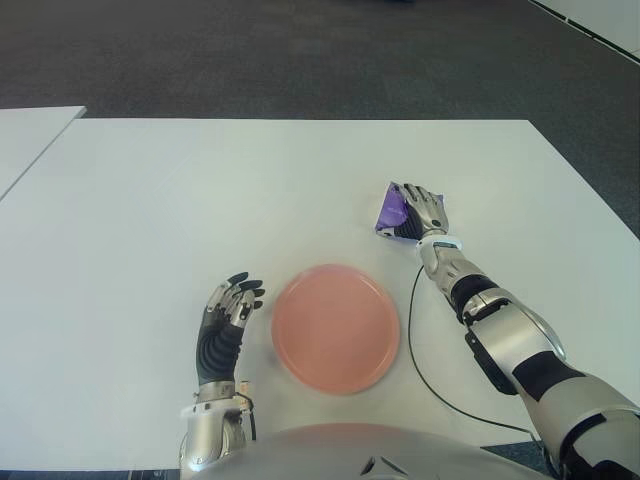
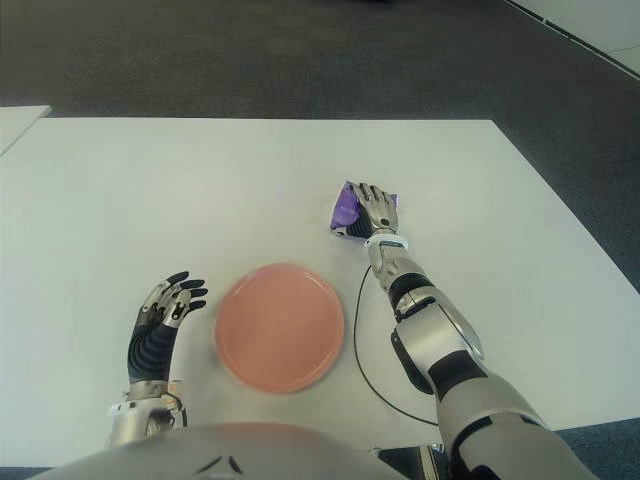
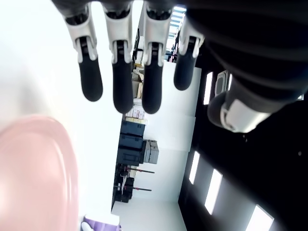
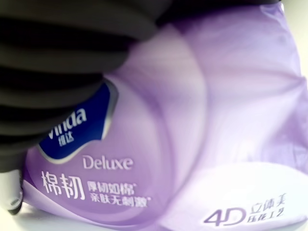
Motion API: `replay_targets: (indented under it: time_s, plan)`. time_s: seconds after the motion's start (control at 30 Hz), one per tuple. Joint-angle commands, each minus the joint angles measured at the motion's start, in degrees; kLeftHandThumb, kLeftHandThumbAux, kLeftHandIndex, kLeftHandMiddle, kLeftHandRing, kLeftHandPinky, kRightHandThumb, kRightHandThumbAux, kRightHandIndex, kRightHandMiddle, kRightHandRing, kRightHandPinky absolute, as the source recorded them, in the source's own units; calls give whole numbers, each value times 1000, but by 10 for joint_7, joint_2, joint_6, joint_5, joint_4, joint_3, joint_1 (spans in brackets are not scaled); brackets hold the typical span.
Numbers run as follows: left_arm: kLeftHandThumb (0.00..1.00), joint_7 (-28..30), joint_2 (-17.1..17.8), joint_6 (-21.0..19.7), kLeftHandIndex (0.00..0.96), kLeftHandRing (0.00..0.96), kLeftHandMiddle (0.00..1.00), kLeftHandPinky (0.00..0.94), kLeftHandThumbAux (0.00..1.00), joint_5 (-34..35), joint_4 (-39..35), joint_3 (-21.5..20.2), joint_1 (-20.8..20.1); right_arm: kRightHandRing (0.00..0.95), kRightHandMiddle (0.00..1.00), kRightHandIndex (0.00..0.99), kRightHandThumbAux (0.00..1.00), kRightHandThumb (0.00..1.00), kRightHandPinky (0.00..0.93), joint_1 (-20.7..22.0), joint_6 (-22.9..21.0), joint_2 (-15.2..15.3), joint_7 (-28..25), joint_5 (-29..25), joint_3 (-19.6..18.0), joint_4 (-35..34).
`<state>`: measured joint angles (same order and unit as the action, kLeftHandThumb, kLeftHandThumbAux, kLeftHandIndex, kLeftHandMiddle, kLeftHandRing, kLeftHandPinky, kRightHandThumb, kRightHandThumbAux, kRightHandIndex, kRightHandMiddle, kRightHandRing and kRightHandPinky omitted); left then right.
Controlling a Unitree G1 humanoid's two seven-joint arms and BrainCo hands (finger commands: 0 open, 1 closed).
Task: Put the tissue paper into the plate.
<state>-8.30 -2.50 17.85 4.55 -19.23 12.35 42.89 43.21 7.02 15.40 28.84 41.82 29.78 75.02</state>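
Observation:
A purple tissue pack (image 1: 392, 212) lies on the white table (image 1: 200, 200), right of centre and beyond the plate. My right hand (image 1: 424, 210) lies on top of it, fingers nearly straight over its right part and leaving its left part uncovered. The right wrist view is filled by the pack (image 4: 192, 120), printed "Deluxe", with the dark ribbed part of my hand over its upper left. The pink round plate (image 1: 336, 327) sits nearer me with nothing in it. My left hand (image 1: 232, 300) shows just left of the plate, fingers (image 3: 120, 82) spread and holding nothing.
A black cable (image 1: 412, 340) runs along the table between the plate and my right forearm. A second white table (image 1: 30, 135) stands at the far left. Dark carpet (image 1: 300, 50) lies beyond the far table edge.

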Motion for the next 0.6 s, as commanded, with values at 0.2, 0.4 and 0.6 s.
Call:
replay_targets:
  time_s: [0.2, 0.4, 0.6]
  plan:
    - [220, -5, -18, 12, 294, 369, 378, 376, 526, 2, -50, 33, 77, 53, 63, 0, 543, 420, 83, -126, -29, -82, -66, 18, 40, 47]
    - [226, -1, -10, 17, 300, 366, 379, 372, 529, 4, -72, 37, 109, 51, 61, 0, 539, 411, 88, -131, -41, -94, -74, 24, 48, 48]
    - [236, 1, -2, 26, 311, 364, 380, 371, 526, 5, -86, 42, 137, 61, 71, 0, 539, 415, 85, -138, -47, -102, -79, 31, 55, 49]
